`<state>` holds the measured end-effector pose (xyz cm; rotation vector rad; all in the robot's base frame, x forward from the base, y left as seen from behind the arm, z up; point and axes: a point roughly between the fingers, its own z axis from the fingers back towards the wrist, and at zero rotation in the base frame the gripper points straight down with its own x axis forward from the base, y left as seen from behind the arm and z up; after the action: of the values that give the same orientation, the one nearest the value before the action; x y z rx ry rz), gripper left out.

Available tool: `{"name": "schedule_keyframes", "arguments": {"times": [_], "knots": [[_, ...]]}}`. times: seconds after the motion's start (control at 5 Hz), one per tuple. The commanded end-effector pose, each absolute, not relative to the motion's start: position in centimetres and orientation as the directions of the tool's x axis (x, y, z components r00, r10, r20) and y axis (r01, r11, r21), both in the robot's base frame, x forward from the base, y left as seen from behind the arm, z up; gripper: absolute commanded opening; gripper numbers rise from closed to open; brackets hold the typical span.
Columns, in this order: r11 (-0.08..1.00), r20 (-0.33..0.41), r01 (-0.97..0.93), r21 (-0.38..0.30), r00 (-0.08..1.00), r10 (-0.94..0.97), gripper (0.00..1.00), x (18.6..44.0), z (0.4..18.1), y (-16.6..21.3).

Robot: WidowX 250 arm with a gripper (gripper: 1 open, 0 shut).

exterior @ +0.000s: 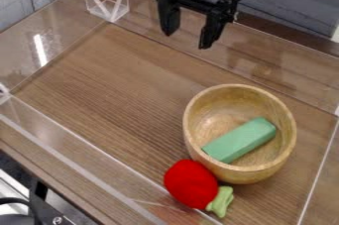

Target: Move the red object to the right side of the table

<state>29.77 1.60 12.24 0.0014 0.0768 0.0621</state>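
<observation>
The red object (pixel 191 182) is a small round bright-red toy with a light-green leafy stub, lying near the front edge of the table (pixel 106 90), just in front of the wooden bowl. My gripper (pixel 187 33) hangs at the back of the table, pointing down, well away from the red object. Its two dark fingers (pixel 209 29) stand apart with nothing between them.
A round wooden bowl (pixel 208 118) sits at the right with a green block (pixel 240 140) lying inside it. Clear acrylic walls (pixel 79 160) edge the table on all sides. A small clear bracket (pixel 106 4) stands at the back left.
</observation>
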Motion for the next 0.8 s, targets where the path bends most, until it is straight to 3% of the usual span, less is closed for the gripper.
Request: {"name": "schedule_keyframes", "arguments": {"times": [0.0,0.2,0.6], "knots": [[0.997,0.000,-0.082,0.004,0.997,0.082,1.00,29.0,13.8,0.7],[0.996,0.014,-0.091,0.001,0.996,0.091,1.00,28.7,13.8,-0.4],[0.995,0.032,-0.096,0.001,0.995,0.096,1.00,31.9,13.9,-0.9]]}}
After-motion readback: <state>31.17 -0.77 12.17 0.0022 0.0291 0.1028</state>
